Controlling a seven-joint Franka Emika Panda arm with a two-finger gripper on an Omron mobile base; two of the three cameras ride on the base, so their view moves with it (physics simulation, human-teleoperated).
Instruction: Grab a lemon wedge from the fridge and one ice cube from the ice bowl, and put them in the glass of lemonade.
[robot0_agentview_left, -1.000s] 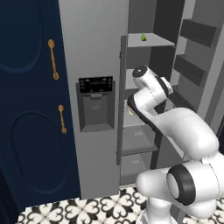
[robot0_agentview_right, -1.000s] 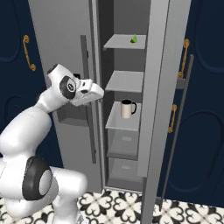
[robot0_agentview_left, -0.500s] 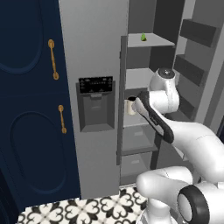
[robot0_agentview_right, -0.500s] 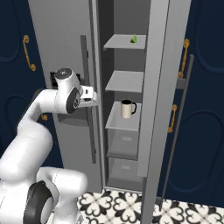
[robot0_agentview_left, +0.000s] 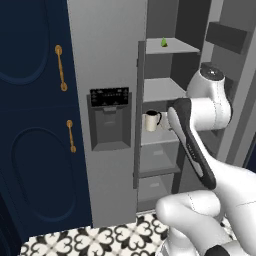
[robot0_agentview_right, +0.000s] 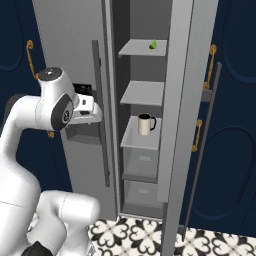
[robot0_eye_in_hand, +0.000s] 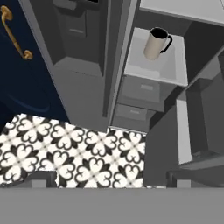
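A: Going left to right, what stands around the end effector (robot0_eye_in_hand: 112, 181)?

B: Far off to its left hang navy cabinets (robot0_agentview_left: 30, 125) with gold handles (robot0_agentview_left: 61, 67). Next comes the fridge (robot0_agentview_left: 107, 65), its left door shut, the dark dispenser panel (robot0_agentview_left: 110, 120) set in it. Its right door (robot0_agentview_right: 182, 100) is swung wide.

A: And the end effector itself?

B: Spread wide, pinching nothing; the 2 dark tips are hard to make out at the bottom of the hand view. It points down over the patterned floor tiles (robot0_eye_in_hand: 65, 153) before the fridge.

A: Where is the lemon wedge (robot0_agentview_right: 153, 44)?

B: On the top shelf (robot0_agentview_right: 142, 48), well above the end effector. 2 shelves lower stands a cream mug (robot0_eye_in_hand: 155, 43), upright, ahead of the end effector.
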